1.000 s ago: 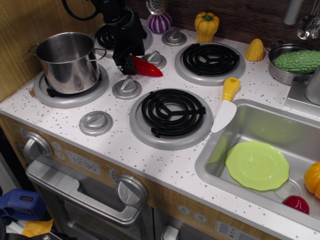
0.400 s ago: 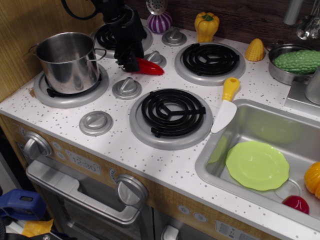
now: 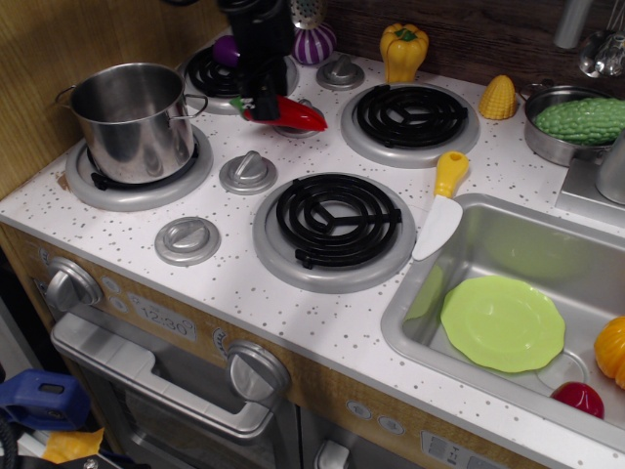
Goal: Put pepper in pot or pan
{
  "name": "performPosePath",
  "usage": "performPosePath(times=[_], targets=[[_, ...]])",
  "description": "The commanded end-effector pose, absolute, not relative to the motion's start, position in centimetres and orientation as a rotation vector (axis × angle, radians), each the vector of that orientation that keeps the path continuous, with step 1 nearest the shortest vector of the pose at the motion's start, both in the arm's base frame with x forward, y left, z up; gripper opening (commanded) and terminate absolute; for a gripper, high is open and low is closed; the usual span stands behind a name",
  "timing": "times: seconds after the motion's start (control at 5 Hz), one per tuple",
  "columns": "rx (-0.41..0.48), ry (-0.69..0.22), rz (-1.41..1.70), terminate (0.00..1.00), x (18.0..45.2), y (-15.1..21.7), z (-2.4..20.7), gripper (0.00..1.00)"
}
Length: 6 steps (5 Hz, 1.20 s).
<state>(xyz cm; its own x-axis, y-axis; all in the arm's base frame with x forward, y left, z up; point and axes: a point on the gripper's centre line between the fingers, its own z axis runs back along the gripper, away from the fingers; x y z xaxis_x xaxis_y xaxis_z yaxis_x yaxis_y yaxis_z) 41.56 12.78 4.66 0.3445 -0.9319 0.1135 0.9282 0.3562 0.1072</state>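
The red chili pepper (image 3: 297, 114) hangs in the air over the stove knobs at the back, its point to the right and its green stem end to the left. My black gripper (image 3: 258, 102) comes down from the top edge and is shut on the pepper's stem end. The steel pot (image 3: 132, 119) stands open on the left burner, to the left of and below the pepper. Its inside looks bare.
A yellow bell pepper (image 3: 404, 49), a purple striped vegetable (image 3: 313, 42) and a corn piece (image 3: 498, 98) stand at the back. A yellow-handled knife (image 3: 441, 203) lies by the sink (image 3: 459, 332), which holds a green plate (image 3: 503, 322). A bowl with a green vegetable (image 3: 579, 119) is at far right.
My gripper closed on the pepper's stem end and lifted it off the counter, moving up and slightly right. The pot has not moved.
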Motion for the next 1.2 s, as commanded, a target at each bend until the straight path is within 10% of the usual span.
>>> performPosePath(times=[0.0,0.4,1.0], targets=[[0.221,-0.201,-1.176,0.00,41.4,12.6,14.2,0.00],[0.399,-0.113,-1.100,0.00,37.9,13.9,17.5,0.00],[0.440,-0.045,-1.007,0.00,32.6,16.5,19.2,0.00]])
